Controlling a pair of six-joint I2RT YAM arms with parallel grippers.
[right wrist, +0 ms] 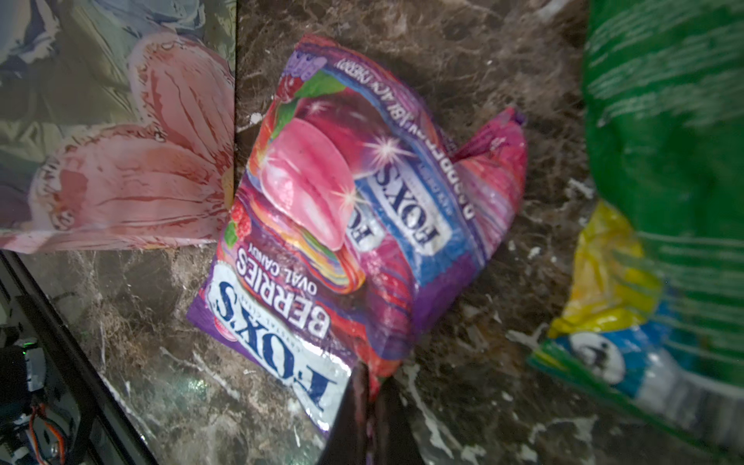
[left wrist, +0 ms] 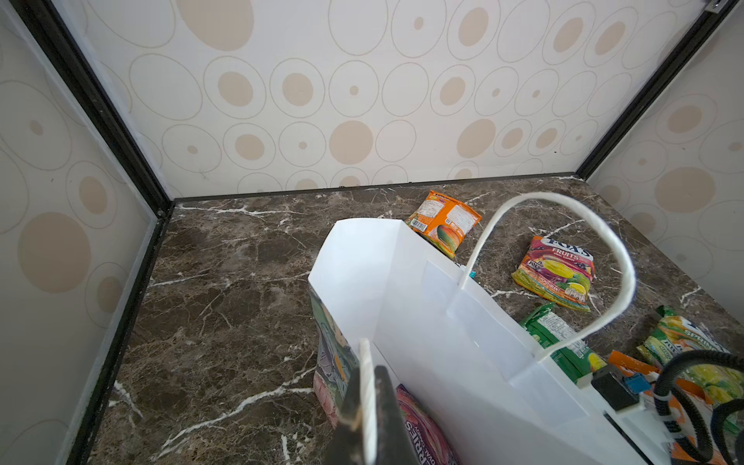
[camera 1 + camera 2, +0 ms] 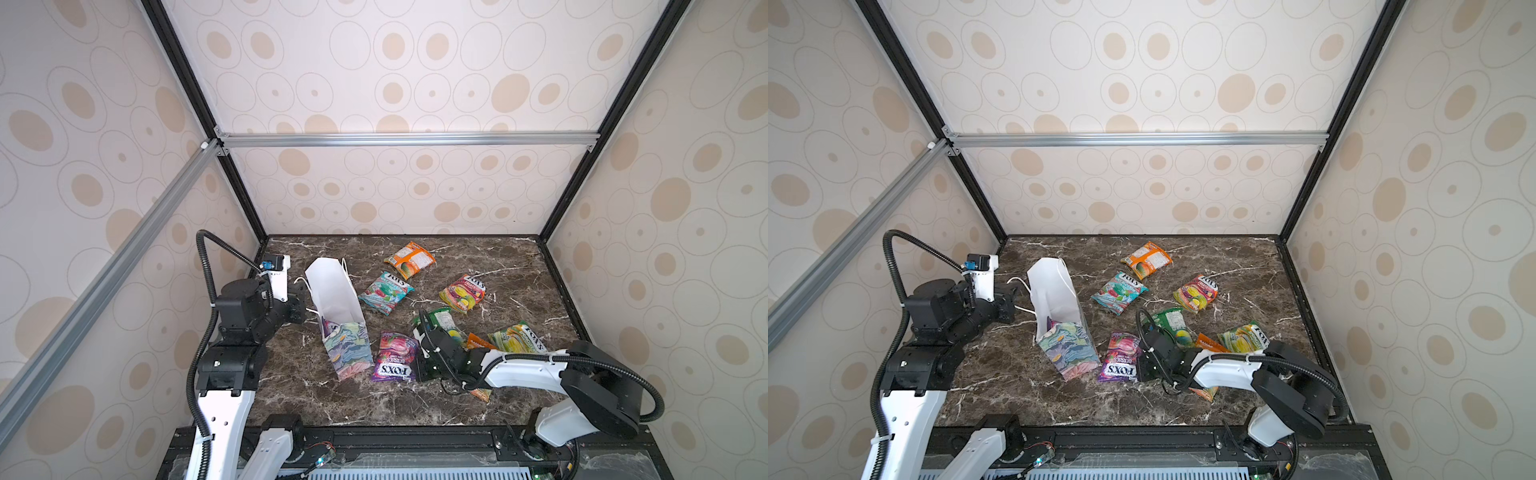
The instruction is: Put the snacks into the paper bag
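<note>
Right gripper (image 1: 372, 386) is pinched shut on a corner of the purple packet (image 1: 342, 225), which lies on the table (image 3: 374, 407) just beside the bag (image 3: 347, 353). Left gripper (image 2: 368, 386) clamps the bag's handle, holding the mouth open. One inner packet (image 2: 422, 426) shows inside, so I judge the task barely begun. Beyond lie six more: green packet (image 3: 442, 322), near orange packet (image 3: 478, 341), yellow-green packet (image 3: 517, 336), red-yellow packet (image 3: 463, 293), teal packet (image 3: 384, 293) and far orange packet (image 3: 409, 259).

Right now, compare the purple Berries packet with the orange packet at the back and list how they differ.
The purple Berries packet lies logo-up beside the paper bag; the orange packet lies barcode-up, far back. The right gripper pinches the purple Berries packet's corner; the orange packet is untouched. Both are glossy candy packets outside the bag.
</note>
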